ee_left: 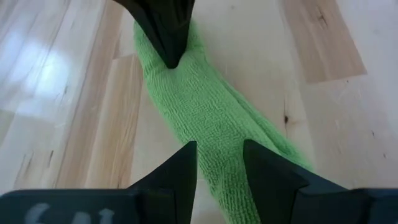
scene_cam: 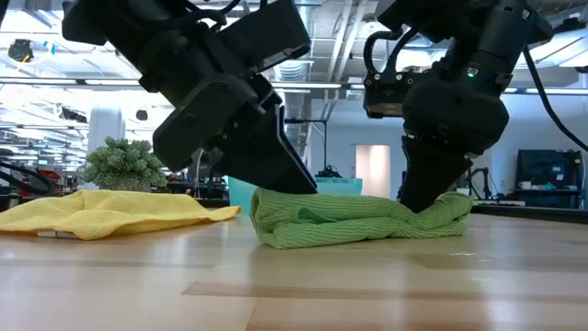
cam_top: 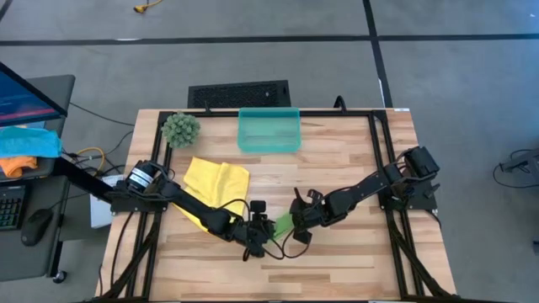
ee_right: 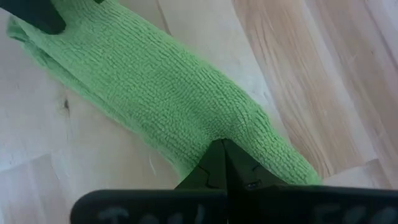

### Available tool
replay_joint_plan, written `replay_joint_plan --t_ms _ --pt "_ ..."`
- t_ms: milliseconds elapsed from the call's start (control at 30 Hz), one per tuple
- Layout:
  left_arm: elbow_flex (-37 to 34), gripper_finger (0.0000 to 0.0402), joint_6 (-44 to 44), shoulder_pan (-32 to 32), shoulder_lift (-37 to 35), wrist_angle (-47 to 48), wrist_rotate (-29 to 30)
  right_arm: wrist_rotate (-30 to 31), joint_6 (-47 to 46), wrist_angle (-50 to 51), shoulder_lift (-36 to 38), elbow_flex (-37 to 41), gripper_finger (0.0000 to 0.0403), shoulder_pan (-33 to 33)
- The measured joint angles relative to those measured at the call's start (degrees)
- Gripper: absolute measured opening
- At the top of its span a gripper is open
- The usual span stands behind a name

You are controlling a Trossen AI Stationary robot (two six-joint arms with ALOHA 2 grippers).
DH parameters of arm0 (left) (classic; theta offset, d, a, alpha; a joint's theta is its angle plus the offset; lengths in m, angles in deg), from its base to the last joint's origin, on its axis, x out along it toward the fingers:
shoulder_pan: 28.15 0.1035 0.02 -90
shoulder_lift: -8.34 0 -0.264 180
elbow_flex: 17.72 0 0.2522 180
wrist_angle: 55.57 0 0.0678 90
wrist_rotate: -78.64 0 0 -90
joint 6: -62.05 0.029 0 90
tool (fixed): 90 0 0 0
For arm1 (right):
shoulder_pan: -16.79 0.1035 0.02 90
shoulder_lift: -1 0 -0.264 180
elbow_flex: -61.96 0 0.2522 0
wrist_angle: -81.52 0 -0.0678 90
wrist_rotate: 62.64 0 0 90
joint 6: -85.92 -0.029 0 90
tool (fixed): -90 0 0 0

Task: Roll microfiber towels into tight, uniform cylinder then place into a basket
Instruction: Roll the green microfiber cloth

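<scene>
- Nearest to me, at the front of the table [cam_top: 354, 269], lies the green towel [scene_cam: 358, 219], already a rough roll, but loose and uneven (not yet a tight cylinder, I think).
- The left gripper [ee_left: 214, 162] is down at one end of this roll, its fingers a little apart with the cloth between them; I judge it is about to pinch, not clamped.
- The right gripper [ee_right: 222, 163] is at the other end, fingers pressed together on the edge of the green towel.
- A little farther, on the left side, the yellow towel [cam_top: 216, 183] lies spread and crumpled, not rolled at all.
- Behind it stands a small spiky plant ball [cam_top: 180, 128].
- At the far edge is the basket [cam_top: 269, 130]; I see no towel in it.
- So the task is in its early half: one roll needs tightening and placing, the second towel is untouched.
</scene>
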Motion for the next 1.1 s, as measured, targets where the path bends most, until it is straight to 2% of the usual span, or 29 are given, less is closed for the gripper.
replay_joint_plan --t_ms 133,367,800,967,1100 --pt "0.0 0.0125 -1.0 0.0 0.0 -0.3 -0.1 0.0 -0.8 0.0 0.0 0.0 0.0004 -0.3" --pt "0.1 0.0125 -3.0 -0.1 0.3 -2.8 -4.7 0.2 -1.5 0.0 0.0 0.0 0.0004 -1.0" --pt "0.1 0.0125 -4.9 2.1 0.5 2.5 -4.9 1.3 -4.3 -0.3 -0.1 0.0 0.0004 -2.7" --pt "0.4 0.0125 -4.8 3.4 4.4 1.6 -5.9 1.9 -6.1 -0.8 -0.1 0.1 0.0007 -3.3" --pt "0.5 0.0125 -4.5 3.6 5.9 2.9 -3.6 1.9 -6.1 -0.7 -0.1 0.1 0.0013 -3.3"
